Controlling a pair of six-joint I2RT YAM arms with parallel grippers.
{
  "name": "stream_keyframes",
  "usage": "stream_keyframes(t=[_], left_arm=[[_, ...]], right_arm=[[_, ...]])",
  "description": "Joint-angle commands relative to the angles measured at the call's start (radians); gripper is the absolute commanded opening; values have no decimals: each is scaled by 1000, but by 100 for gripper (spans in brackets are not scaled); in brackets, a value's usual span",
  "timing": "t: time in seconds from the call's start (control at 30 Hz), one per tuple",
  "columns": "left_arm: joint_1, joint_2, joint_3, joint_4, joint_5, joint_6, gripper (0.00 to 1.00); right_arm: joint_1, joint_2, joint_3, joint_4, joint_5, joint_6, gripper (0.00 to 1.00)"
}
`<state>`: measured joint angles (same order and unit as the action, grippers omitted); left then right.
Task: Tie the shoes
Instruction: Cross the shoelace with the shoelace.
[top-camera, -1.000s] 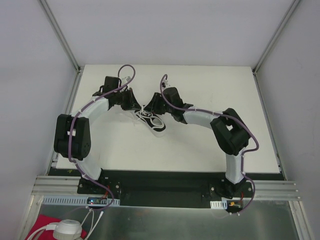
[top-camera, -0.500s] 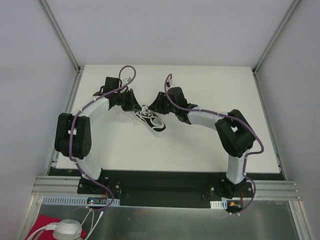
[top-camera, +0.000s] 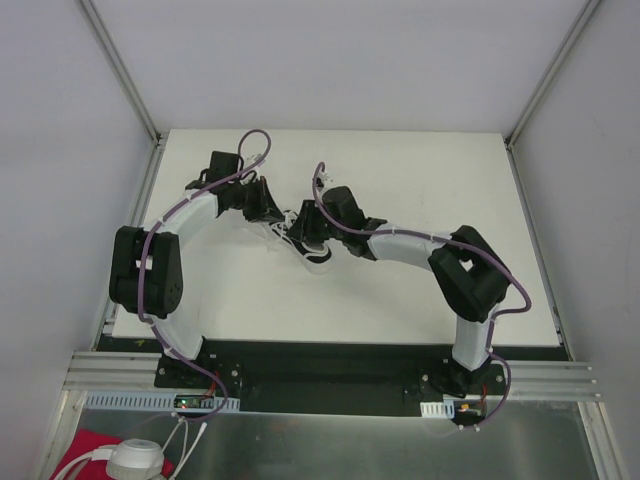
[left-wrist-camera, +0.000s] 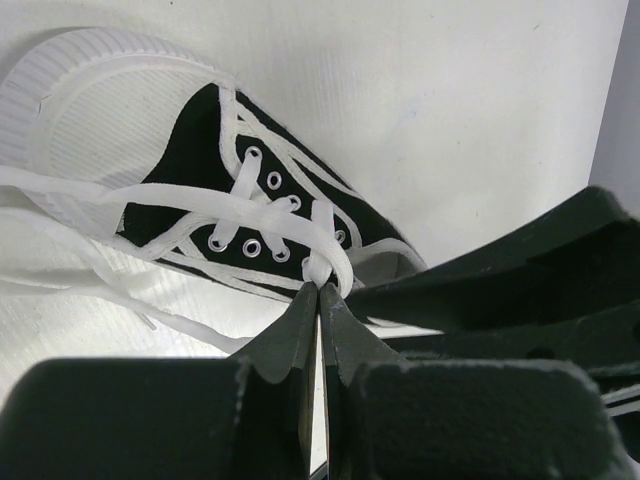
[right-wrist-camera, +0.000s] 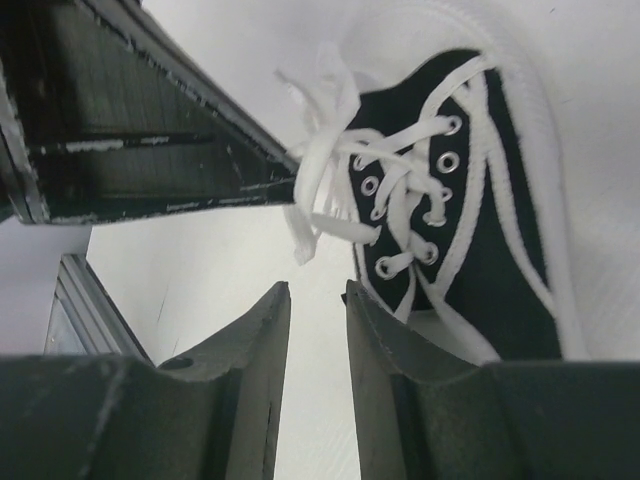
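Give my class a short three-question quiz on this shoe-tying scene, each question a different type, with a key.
1. Fill in: the sneaker's canvas is ____.
2. What is the left gripper shut on? A) lace B) a pen C) nothing
3. True or false: the right gripper is clamped on a lace.

Key: 1 black; 2 A; 3 false. Its fingers stand apart with nothing between them.

Robotics lab test cell: white table (top-camera: 400, 290) boxed in by plain white panels (top-camera: 330, 60) on aluminium frame posts (top-camera: 120, 70), black base plate (top-camera: 320, 362) on slotted aluminium rails (top-camera: 110, 372) at the table's near edge, loose wiring (top-camera: 185, 430) below.
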<state>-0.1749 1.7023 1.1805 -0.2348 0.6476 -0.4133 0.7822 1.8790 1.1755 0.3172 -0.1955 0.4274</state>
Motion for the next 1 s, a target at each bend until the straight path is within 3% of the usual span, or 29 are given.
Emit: stream_keyframes(t=[0.0, 0.13, 0.67, 0.8, 0.97], left_arm=[[8, -4, 34, -23, 7, -25, 0], [9, -4, 37, -23, 3, -30, 0], [8, -13, 47, -29, -2, -30, 0], [9, -15, 45, -31, -2, -27, 0], [8, -18, 45, -31, -3, -25, 0]], right_arm=[[37, -46, -13, 57, -4, -15, 33], [57, -12, 16, 59, -7, -3, 38], [77, 112, 139, 0, 59, 16, 36], [78, 105, 139, -4, 79, 11, 28], [72, 85, 127, -13, 76, -12, 8]])
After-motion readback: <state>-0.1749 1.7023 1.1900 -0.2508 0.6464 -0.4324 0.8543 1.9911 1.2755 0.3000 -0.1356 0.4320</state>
